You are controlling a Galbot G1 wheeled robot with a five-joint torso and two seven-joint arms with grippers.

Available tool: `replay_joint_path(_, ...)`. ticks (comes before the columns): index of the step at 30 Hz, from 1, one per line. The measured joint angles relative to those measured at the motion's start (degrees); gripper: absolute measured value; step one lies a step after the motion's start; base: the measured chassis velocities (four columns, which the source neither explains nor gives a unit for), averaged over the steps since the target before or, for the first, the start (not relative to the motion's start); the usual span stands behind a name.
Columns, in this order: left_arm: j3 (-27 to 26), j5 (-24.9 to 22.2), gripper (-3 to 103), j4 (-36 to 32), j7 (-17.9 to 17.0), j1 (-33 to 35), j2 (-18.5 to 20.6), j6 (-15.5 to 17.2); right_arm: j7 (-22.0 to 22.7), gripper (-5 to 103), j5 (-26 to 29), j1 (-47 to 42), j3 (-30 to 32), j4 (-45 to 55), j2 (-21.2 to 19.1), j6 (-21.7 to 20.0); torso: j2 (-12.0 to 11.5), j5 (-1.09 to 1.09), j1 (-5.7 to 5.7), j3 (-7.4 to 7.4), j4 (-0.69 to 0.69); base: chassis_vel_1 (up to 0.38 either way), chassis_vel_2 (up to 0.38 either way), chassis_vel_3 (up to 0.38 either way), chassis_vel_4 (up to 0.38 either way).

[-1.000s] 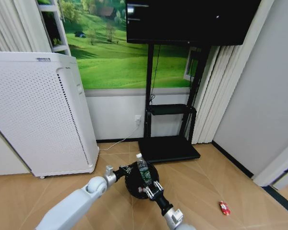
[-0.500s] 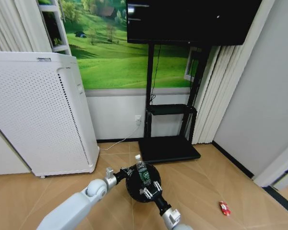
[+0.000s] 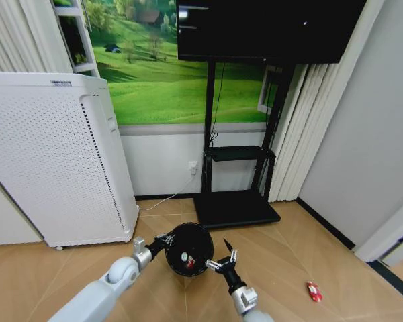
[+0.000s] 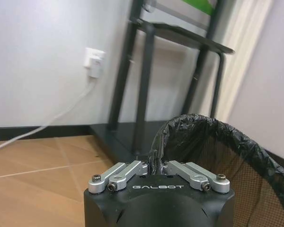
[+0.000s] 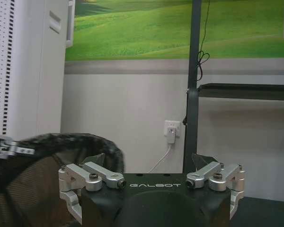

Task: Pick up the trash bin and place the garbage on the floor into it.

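Note:
The black mesh trash bin (image 3: pixel 188 249) hangs tilted just above the floor (image 3: pixel 289 258), its mouth turned toward the head camera. My left gripper (image 3: pixel 162 239) is shut on its rim, and the left wrist view shows the pinch (image 4: pixel 154 164) on the bag-lined bin (image 4: pixel 213 151). A small red-and-white piece (image 3: pixel 185 257) lies inside. My right gripper (image 3: pixel 223 257) stands open and empty just right of the bin; in its wrist view the gripper (image 5: pixel 151 165) has the bin (image 5: pixel 42 189) beside it. One red-and-white piece of garbage (image 3: pixel 314 291) lies on the floor, far right.
A tall white perforated appliance (image 3: pixel 54 161) stands at the left, its cord running to a wall socket (image 3: pixel 193 167). A black TV stand (image 3: pixel 235 208) is right behind the bin. A grey wall (image 3: pixel 363 154) closes off the right side.
My right gripper held a clear bottle over the bin, then opened and drew off to the right; the bottle has left its fingers. The bin has shifted a little left in my left gripper.

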Motion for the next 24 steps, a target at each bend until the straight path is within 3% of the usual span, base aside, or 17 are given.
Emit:
replay_joint_path(5,-4.4,-0.6,7,-2.4,-0.5,4.1,0.0,-0.2,0.1,100,0.1,-0.1,0.6,0.0,0.0,0.0,0.0,0.00,0.00,0.00,0.00,-0.021,-0.016,0.039,0.028)
replay_joint_path(7,-9.7,-0.7,7,-4.8,-0.6,9.2,-0.3,-0.7,0.1,100,0.0,-0.5,1.0,-0.1,0.0,0.0,0.0,-0.02,0.00,0.00,-0.01,-0.105,-0.089,0.070,0.087)
replay_joint_path(13,-18.1,-0.4,7,-8.2,-0.5,16.8,-1.6,-1.1,0.3,100,-1.3,-0.8,1.2,-0.8,0.3,0.1,0.0,0.01,0.00,0.00,-0.02,-0.166,-0.155,0.143,0.159)
replay_joint_path(21,-23.1,0.0,7,-9.8,0.0,21.5,-3.4,-1.4,3.4,100,-2.5,0.4,1.6,-4.9,1.0,-0.5,0.0,-0.01,0.00,0.01,-0.04,-0.238,-0.247,0.232,0.241)
replay_joint_path(24,-25.0,0.4,7,-10.4,0.6,23.5,-4.3,-1.6,6.4,100,-0.3,2.0,2.0,-7.9,1.0,-4.0,0.0,0.00,-0.01,-0.01,0.01,-0.287,-0.288,0.296,0.267)
